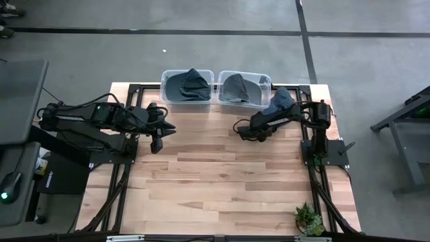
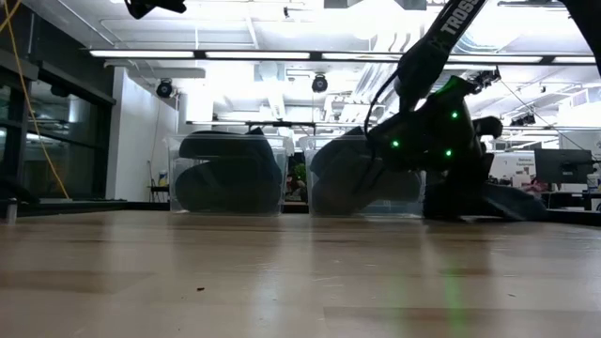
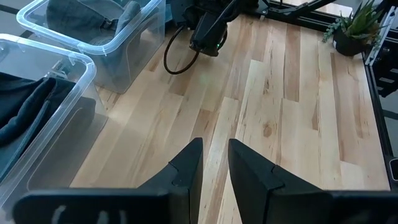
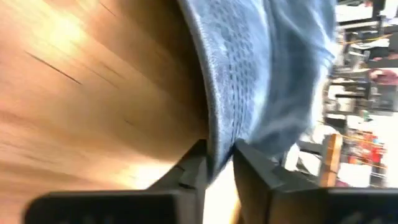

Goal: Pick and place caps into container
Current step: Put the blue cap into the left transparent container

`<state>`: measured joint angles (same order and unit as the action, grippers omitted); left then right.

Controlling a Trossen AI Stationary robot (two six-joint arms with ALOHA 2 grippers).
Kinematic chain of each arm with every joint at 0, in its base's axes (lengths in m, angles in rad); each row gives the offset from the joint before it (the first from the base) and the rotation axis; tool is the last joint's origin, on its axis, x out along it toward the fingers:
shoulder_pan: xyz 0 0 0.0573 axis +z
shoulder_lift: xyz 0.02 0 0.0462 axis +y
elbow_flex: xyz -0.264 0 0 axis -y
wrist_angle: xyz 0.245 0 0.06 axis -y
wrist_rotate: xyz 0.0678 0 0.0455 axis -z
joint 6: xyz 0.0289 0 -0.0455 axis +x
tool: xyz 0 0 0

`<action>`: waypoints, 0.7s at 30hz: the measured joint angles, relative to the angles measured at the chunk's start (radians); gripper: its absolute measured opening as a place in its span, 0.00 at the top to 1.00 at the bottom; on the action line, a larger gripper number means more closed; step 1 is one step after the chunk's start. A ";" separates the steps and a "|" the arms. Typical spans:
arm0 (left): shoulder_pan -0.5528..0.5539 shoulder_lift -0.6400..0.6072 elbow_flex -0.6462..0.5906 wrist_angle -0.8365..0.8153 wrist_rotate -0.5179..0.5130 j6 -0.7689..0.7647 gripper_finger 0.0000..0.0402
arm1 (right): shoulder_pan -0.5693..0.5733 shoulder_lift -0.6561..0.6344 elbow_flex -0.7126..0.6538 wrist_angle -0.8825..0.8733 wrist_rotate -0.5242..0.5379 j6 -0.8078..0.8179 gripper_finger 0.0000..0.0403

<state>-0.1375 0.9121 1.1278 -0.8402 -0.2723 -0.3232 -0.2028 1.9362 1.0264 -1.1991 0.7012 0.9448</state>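
Both clear bins (image 1: 187,85) hold caps; right gripper (image 4: 219,163) pinches a blue cap's (image 4: 249,81) brim, left gripper (image 3: 214,163) nearly closed, empty.

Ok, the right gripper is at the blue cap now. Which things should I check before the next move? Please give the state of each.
1. Right gripper shut on the blue cap: ok, the brim sits between its fingers.
2. Cap clear of the table: cannot tell.
3. Right bin open on top: ok.
4. Room in that bin: ok, only a grey cap shows inside.
5. Left gripper out of the way: ok, it is over bare table in front of the other bin.
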 joint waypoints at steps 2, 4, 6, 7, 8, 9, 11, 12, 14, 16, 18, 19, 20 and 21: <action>0.000 0.000 0.000 0.000 0.000 0.000 0.82 | 0.000 0.000 0.000 -0.040 -0.010 0.005 0.90; 0.000 0.000 0.000 0.000 0.000 0.001 0.82 | 0.008 0.000 0.000 -0.074 -0.015 0.004 0.96; 0.000 0.000 0.000 0.000 -0.001 0.001 0.82 | 0.018 -0.001 0.000 -0.088 -0.024 -0.015 0.97; 0.000 0.000 0.000 0.000 -0.001 0.001 0.82 | 0.025 -0.005 -0.001 -0.096 -0.033 -0.030 0.97; 0.000 0.000 0.000 0.000 -0.001 0.001 0.82 | 0.033 -0.012 -0.001 -0.102 -0.044 -0.042 0.97; 0.000 0.000 0.000 0.002 -0.003 0.003 0.82 | 0.044 -0.024 -0.001 -0.110 -0.057 -0.053 0.98; 0.000 0.000 0.000 0.016 -0.011 0.006 0.82 | 0.068 -0.055 -0.001 -0.130 -0.088 -0.074 0.98; 0.000 0.000 0.000 0.031 -0.017 0.013 0.82 | 0.081 -0.076 -0.001 -0.142 -0.108 -0.085 0.98; 0.000 0.000 0.000 0.069 -0.022 0.039 0.82 | 0.107 -0.124 -0.001 -0.174 -0.151 -0.094 0.98; 0.000 0.000 0.000 0.100 -0.035 0.065 0.82 | 0.136 -0.186 0.000 -0.230 -0.206 -0.093 0.98; 0.000 0.000 0.000 0.111 -0.060 0.084 0.82 | 0.169 -0.254 0.013 -0.287 -0.271 -0.077 0.98; 0.000 0.000 0.000 0.113 -0.078 0.089 0.82 | 0.187 -0.288 0.022 -0.309 -0.301 -0.065 0.98; 0.000 0.000 0.000 0.112 -0.091 0.091 0.82 | 0.203 -0.326 0.033 -0.325 -0.329 -0.058 0.98; 0.000 0.000 0.000 0.111 -0.103 0.096 0.82 | 0.219 -0.363 0.045 -0.334 -0.355 -0.052 0.98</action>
<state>-0.1375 0.9119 1.1278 -0.7296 -0.3751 -0.2268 0.0167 1.5731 1.0717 -1.5328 0.3460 0.8928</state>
